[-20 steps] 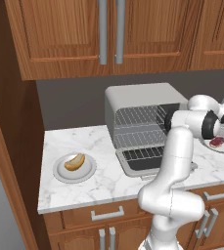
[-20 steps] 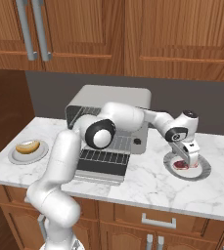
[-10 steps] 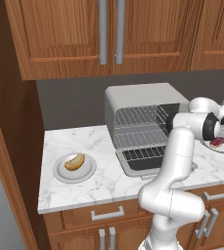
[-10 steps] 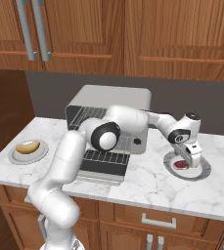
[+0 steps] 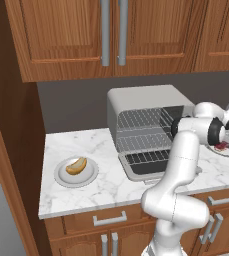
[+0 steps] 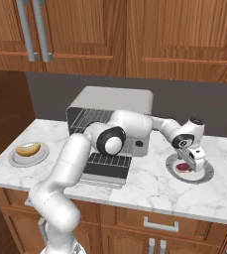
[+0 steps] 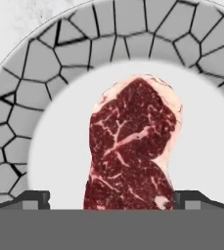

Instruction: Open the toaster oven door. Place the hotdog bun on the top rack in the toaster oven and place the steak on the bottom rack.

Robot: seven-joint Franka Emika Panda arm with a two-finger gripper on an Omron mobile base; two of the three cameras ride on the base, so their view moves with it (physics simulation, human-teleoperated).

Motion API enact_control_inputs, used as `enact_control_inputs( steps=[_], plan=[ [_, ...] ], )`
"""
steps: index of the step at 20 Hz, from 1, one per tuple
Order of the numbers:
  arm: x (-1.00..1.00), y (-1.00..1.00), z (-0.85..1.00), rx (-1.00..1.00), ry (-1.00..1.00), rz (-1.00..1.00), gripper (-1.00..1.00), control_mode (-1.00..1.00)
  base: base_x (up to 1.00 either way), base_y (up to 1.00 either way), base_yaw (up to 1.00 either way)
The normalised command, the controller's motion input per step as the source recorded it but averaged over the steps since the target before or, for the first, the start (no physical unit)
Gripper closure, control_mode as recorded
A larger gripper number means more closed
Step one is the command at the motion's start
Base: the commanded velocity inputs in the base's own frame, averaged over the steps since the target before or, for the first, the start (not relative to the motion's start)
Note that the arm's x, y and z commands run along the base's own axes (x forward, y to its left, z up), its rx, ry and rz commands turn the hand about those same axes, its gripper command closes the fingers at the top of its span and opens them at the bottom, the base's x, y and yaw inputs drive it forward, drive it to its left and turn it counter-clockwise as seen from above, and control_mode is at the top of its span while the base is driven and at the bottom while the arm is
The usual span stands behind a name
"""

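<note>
The toaster oven [image 5: 148,102] stands at the back of the counter with its door [image 5: 147,164] folded down flat in front. Inside it I see the top rack [image 5: 141,120] and the bottom rack [image 5: 145,142], both bare. The hotdog bun [image 5: 76,165] lies on a plate [image 5: 66,177] to the left. Far to the right, the steak [image 7: 130,156] rests on a mosaic-rimmed plate [image 7: 59,63]. My gripper [image 6: 194,161] hangs open just above the steak [image 6: 184,167], pointing down, one fingertip [image 7: 31,199] on each side of the meat.
Wooden wall cabinets [image 5: 111,35] hang above the oven. My arm reaches across in front of the oven's right side [image 6: 135,124]. Bare marble counter [image 5: 106,187] lies between the bun's plate and the open door. The counter's front edge runs just below.
The hand has come down slightly toward the steak, jaws still wide. The oven, bun and plates have not moved.
</note>
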Motion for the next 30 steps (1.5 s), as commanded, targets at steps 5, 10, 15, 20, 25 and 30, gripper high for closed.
enact_control_inputs(
  steps=[5, 10, 15, 20, 25, 30],
  plan=[
    [0.09, -0.01, -0.16, 0.0, 0.0, 0.0, -1.0, -1.0, 0.0, 0.0, 0.0],
    [0.12, -0.03, -0.16, 0.0, 0.0, 0.0, -1.0, -1.0, 0.0, 0.0, 0.0],
    [-0.04, -0.08, -0.11, 0.0, 0.0, 0.0, -1.0, -1.0, 0.0, 0.0, 0.0],
    [-0.11, -0.07, -0.06, 0.0, 0.0, 0.0, -1.0, -1.0, 0.0, 0.0, 0.0],
    [0.0, -0.02, 0.0, 0.0, 0.0, 0.0, -1.0, -1.0, 0.0, 0.0, 0.0],
    [0.0, 0.0, -0.11, 0.0, 0.0, 0.0, -1.0, -1.0, 0.0, 0.0, 0.0]
  ],
)
